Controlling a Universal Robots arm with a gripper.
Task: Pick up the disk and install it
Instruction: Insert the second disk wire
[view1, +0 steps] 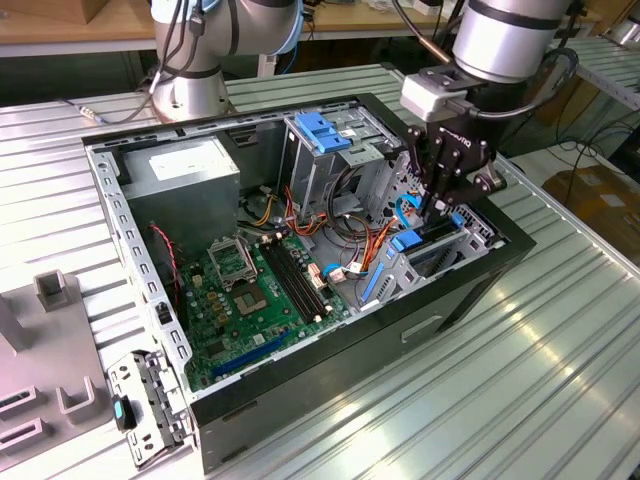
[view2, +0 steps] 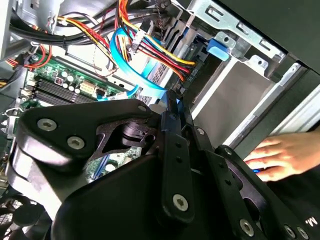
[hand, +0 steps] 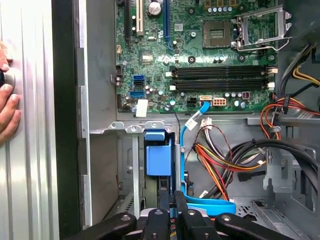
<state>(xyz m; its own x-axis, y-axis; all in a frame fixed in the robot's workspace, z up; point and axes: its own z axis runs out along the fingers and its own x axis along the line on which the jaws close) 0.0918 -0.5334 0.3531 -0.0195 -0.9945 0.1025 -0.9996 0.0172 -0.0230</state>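
Install step underway: my claw (view1: 437, 205) was clamped shut on the disk (hand: 159, 159), part-seated edgewise in the drive bay (view1: 440, 255) near case front. Next needs straight push, cables (hand: 220, 160) clear.

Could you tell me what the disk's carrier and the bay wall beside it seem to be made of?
The disk's carrier looks like moulded plastic: uniform bright blue, smooth, softly glossy, with rounded edges. The bay wall beside it looks like bare sheet metal, probably steel: dull grey, thin, with folded edges and punched tabs. The gripper sits right at the carrier.
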